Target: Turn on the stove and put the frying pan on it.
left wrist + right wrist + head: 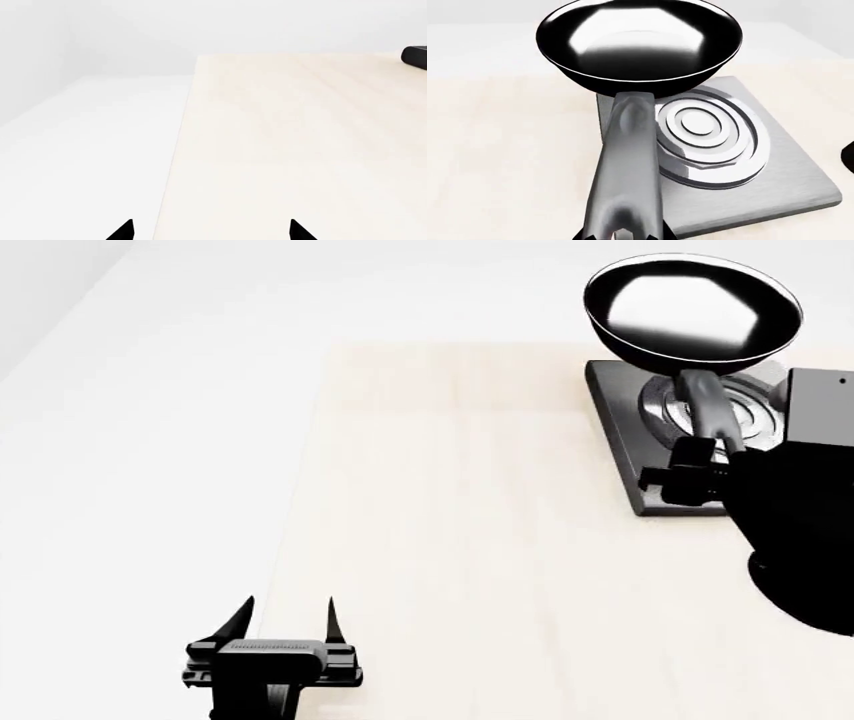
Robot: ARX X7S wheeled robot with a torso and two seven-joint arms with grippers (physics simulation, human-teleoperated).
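L gripper (290, 612) open, idle; R gripper (694, 472) holds frying pan (691, 310) above stove (627, 430).

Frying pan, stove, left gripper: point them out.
frying pan (640, 42), right wrist view, shiny inside of the bowl.
stove (707, 127), right wrist view, raised rings.
left gripper (290, 618), head view, midway between the fingers.

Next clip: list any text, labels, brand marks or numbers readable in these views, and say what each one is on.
None readable in any view.
frying pan: glossy black, only reflections inside, no marking.
stove: grey slab with plain rings, no label or numbers.
right gripper, on the pan's handle: plain black.
left gripper: plain black, no lettering.
table: bare pale wood.
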